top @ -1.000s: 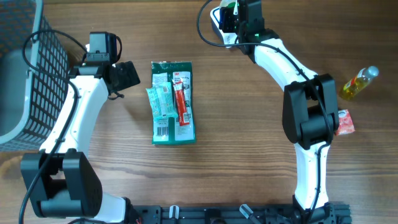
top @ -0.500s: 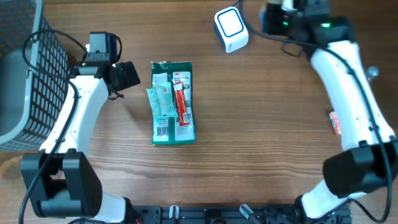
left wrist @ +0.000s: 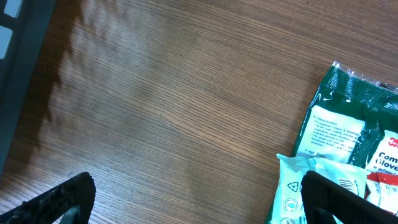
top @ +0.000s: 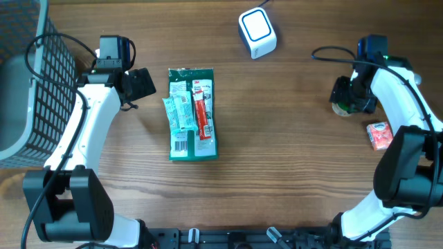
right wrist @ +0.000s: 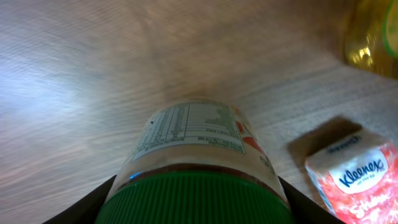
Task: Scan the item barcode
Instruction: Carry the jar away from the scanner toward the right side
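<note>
The right claw (top: 348,97) is clamped around a round jar (right wrist: 186,134) with a green lid and a printed paper label, at the right side of the wood-grain table (top: 297,159). Just nearer lies a glossy red tissue pack (top: 380,135), and a clear yellow bottle (right wrist: 373,31) is close by. The white, rounded-square scanner (top: 257,32) sits well apart, toward the far edge. The left claw (top: 142,84) gapes wide and empty beside a flat green foil packet (top: 192,114). A slotted plastic basket (top: 31,69) stands at the far left.
</note>
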Controlling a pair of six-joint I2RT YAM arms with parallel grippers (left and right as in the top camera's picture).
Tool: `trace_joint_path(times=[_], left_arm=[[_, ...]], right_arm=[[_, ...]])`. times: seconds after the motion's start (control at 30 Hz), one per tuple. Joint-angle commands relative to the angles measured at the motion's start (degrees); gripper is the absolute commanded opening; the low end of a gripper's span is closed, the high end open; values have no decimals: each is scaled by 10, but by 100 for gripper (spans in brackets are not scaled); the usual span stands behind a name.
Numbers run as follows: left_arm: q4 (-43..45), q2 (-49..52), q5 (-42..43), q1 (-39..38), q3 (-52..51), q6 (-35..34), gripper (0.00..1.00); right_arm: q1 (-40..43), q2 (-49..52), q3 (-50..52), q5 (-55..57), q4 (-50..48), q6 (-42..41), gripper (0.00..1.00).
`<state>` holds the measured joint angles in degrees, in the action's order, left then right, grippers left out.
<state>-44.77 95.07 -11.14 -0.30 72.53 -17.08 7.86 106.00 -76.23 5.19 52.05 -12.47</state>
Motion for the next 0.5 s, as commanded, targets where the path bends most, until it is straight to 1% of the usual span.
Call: trace_joint_path(times=[0.0,0.03,0.07,0.17,0.27,0.3,0.37,0.47], left_arm=[[0,5,-5,2,-3,-1,100],[0,5,-5,2,-3,-1,100],[0,5,-5,2,-3,-1,100],[0,5,-5,2,-3,-1,100],[0,5,-5,2,-3,-1,100],[0,5,-5,2,-3,-1,100],[0,5,-5,2,-3,-1,100],[0,5,-5,2,-3,-1,100]], right_arm=[[11,6,2,30,-6,5,5],[11,6,2,30,-6,5,23],[11,6,2,30,-5,5,36],[11,6,2,40,-2,4,40],[11,6,2,80,-2,3,41],[11,6,2,92,-2,3,43],[11,6,2,92,-2,3,44],[11,6,6,92,-2,5,52]])
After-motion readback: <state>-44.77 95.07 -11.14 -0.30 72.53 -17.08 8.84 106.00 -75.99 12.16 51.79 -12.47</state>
